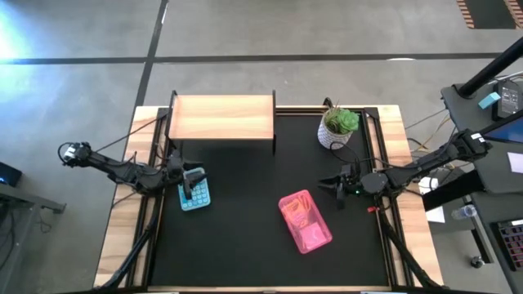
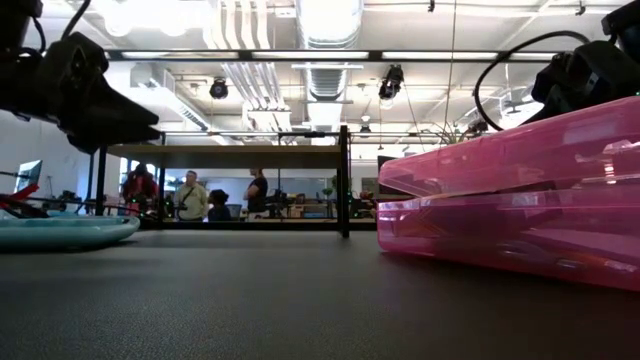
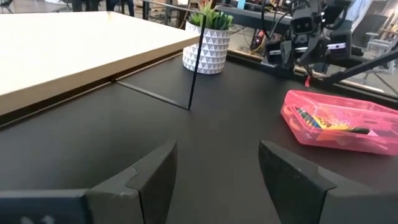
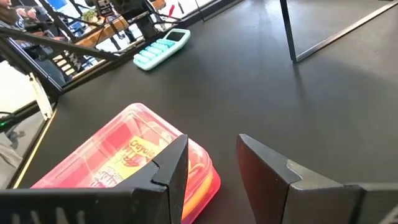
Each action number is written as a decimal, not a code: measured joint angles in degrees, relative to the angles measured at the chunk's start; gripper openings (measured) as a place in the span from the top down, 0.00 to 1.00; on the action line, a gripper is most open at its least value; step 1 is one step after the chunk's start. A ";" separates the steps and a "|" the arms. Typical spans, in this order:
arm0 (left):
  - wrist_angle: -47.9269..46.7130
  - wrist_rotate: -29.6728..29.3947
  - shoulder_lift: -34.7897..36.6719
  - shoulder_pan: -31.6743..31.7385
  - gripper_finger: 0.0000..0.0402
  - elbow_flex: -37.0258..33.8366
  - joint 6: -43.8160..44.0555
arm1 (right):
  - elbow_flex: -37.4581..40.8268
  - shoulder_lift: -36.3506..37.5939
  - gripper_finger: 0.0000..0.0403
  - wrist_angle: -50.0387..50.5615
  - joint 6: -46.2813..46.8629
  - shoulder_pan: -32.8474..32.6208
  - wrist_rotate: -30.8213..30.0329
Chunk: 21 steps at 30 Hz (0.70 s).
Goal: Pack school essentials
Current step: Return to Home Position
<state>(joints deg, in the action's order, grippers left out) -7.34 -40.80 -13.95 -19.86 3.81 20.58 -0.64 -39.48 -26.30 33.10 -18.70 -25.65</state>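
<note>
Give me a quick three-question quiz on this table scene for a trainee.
1. True or false: the right gripper is shut on the pink case.
2. Which thing lies nearest the left gripper? A potted plant, B teal calculator, C pink case.
3. Fill in: the potted plant stands on the ___ arm's side.
Key: 1 false, it is open; 2 B; 3 right.
</note>
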 joint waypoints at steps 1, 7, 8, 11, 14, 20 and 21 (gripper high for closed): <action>0.22 -0.01 -0.30 0.00 0.48 -0.02 0.00 | 0.00 0.00 0.68 0.01 0.20 0.00 0.00; 2.84 0.01 -2.04 0.00 0.48 -0.44 0.02 | 0.00 -0.02 0.68 0.01 0.17 0.00 0.09; 2.96 0.02 -2.25 0.00 0.48 -0.46 0.02 | 0.01 -0.02 0.68 0.01 0.04 -0.01 0.09; 3.38 0.02 -2.79 0.00 0.48 -0.59 0.02 | 0.02 -0.02 0.68 0.01 -0.18 0.00 0.09; 3.57 0.04 -3.42 0.00 0.48 -0.63 0.02 | -0.01 0.00 0.68 -0.23 -6.72 0.00 -0.25; 3.68 0.06 -4.56 0.00 0.48 -0.63 0.02 | -1.47 2.84 0.68 -1.87 -20.97 0.16 -5.77; 3.68 0.04 -4.77 0.00 0.48 -0.63 0.00 | -1.63 4.26 0.68 -1.97 -23.17 0.67 -8.18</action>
<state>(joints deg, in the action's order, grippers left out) -3.66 -40.75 -18.72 -19.86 3.18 20.58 -2.28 -35.22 -28.27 9.92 -18.03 -33.83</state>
